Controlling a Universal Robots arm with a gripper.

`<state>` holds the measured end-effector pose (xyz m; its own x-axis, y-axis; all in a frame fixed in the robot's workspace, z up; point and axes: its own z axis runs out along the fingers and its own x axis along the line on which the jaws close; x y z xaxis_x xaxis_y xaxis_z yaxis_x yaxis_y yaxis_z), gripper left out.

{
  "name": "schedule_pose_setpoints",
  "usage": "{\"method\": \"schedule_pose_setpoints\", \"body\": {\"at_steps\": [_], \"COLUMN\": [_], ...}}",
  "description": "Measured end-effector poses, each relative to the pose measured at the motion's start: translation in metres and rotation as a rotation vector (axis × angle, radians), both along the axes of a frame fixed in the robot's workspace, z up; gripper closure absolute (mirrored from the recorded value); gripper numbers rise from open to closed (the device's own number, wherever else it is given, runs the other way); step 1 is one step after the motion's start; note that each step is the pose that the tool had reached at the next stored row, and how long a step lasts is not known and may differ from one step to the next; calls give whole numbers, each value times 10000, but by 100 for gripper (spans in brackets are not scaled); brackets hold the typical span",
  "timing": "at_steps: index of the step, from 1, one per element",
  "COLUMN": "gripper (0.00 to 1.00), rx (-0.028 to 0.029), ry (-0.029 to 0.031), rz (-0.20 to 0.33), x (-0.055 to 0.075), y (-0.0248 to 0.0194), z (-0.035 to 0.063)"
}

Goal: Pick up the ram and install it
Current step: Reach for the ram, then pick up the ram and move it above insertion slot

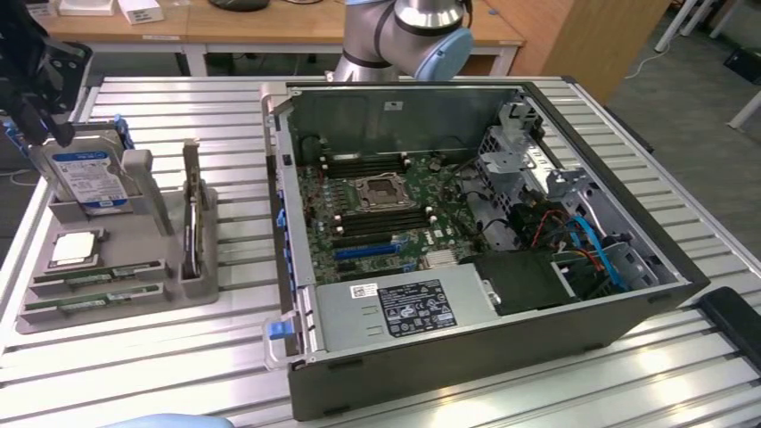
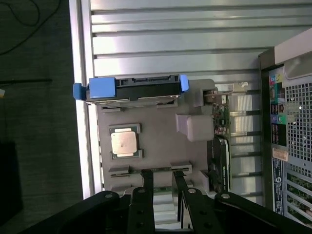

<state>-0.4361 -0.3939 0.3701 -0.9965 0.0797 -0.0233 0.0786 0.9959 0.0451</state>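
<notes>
Black gripper (image 2: 164, 192) | jaws spread, holding nothing | hovering above grey tray (image 2: 156, 146) | ram (image 1: 102, 275) in tray slot

The table (image 1: 143, 374) is ribbed, matt silver metal. The tray (image 1: 149, 241) looks like smooth matt grey plastic. The processor (image 2: 123, 143) has a shiny metal lid. The tool (image 2: 162, 174) is matt black.

Saw the gripper (image 1: 48, 125) poised above the near end of the gray tray (image 1: 155, 259). Noted the ram (image 1: 98, 277) resting in a near slot, just beside the processor chip (image 1: 74, 248). Found the computer case (image 1: 476, 357) open, motherboard (image 1: 369, 209) exposed.
</notes>
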Motion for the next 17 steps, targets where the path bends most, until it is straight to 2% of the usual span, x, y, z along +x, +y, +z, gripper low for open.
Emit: {"method": "schedule_pose_setpoints", "body": {"at_steps": [3,17], "gripper": [71,71], "rx": [-1,0], "ry": [0,-6], "rz": [1,1], "x": [-2,-4], "y": [0,0], "z": [-45,-48]}}
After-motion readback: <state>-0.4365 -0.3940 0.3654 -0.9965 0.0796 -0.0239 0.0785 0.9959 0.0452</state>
